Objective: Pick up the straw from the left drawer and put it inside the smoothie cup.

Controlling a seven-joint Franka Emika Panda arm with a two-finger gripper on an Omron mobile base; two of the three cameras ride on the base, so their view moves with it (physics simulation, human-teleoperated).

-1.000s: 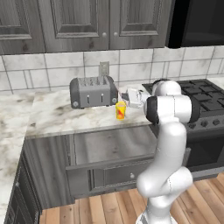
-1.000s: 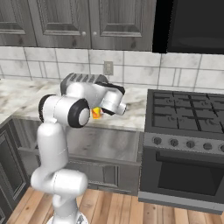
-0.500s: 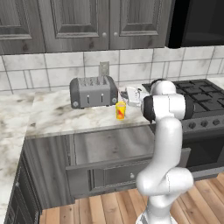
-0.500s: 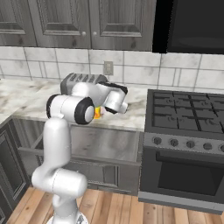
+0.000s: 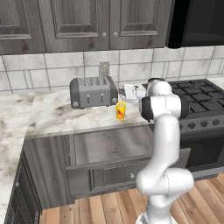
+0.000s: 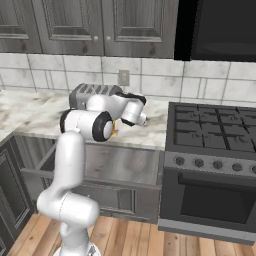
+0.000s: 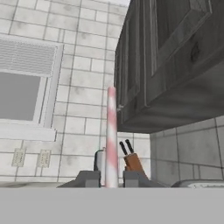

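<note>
In the left base view the white arm is rising from the lower right, bending at a dark elbow and reaching left toward the counter. Its hand is sitting just right of the toaster (image 5: 93,92), above and slightly behind the smoothie cup (image 5: 120,110), which is standing on the marble counter (image 5: 48,116) in front of the toaster's right end. Below the counter edge the left drawer (image 5: 127,162) is standing pulled out, its panelled front facing the floor side. The fingers are too small here to tell how they are set.

In the right base view the arm is climbing from the lower left, folding at the elbow, and the wrist is pointing right and a little toward the wall, in front of the toaster. The cup is mostly hidden behind the forearm. The stove (image 6: 215,137) is sitting to the right.

In the hand view the gripper (image 7: 111,178) is pinching the straw (image 7: 111,135) between its two dark tips, jaws narrow. The straw is standing straight up from the fingers, pink-and-white, against the tiled wall and an upper cabinet (image 7: 170,61).
</note>
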